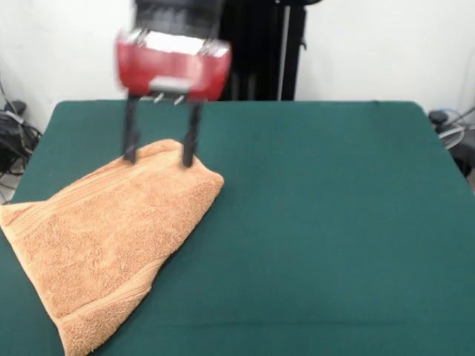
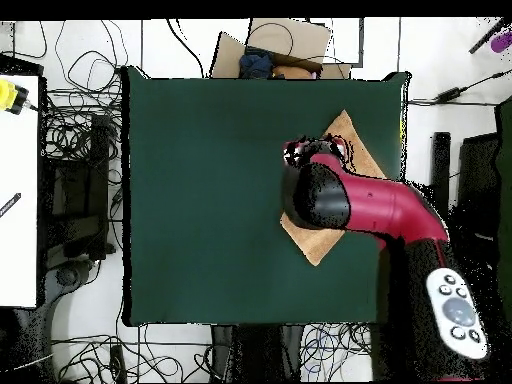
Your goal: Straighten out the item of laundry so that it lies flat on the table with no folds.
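Towel (image 1: pixel 111 237) lies folded over into a rough diamond on the green surface (image 1: pixel 334 222), at its left side in the front view. Gripper (image 1: pixel 159 158) fingers (image 1: pixel 189 144) spread apart, tips well above the table, holding nothing.

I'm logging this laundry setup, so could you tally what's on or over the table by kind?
Towels: 1, the orange-tan towel, folded over on itself
Tables: 1, the green table
Robot grippers: 1, the gripper, fingers apart well above the table
Total: 3
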Robot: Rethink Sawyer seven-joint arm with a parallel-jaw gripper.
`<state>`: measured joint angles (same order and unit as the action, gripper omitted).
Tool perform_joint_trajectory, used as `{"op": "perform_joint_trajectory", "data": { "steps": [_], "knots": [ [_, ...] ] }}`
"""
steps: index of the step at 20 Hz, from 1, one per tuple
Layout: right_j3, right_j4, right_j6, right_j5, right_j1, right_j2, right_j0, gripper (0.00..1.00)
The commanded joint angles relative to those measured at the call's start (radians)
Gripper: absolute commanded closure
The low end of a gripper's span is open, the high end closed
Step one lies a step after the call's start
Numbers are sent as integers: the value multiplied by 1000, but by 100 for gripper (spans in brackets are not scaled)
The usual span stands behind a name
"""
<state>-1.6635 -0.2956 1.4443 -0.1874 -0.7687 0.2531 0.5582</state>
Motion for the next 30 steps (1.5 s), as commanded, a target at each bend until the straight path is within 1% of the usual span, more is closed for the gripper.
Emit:
{"op": "perform_joint_trajectory", "data": {
  "steps": [1, 9, 14, 17, 23, 30],
  "knots": [
    [-159, -4, 121, 6, 162, 105, 68, 0],
    [-147, -20, 90, 0, 186, 119, 94, 0],
    [-117, -27, 64, -21, 202, 120, 94, 0],
    [-86, -34, 39, -28, 237, 128, 103, 0],
    [-3, -45, -15, -59, 343, 151, 137, 0],
    [31, -34, 25, -56, 377, 121, 96, 0]
  ]
}}
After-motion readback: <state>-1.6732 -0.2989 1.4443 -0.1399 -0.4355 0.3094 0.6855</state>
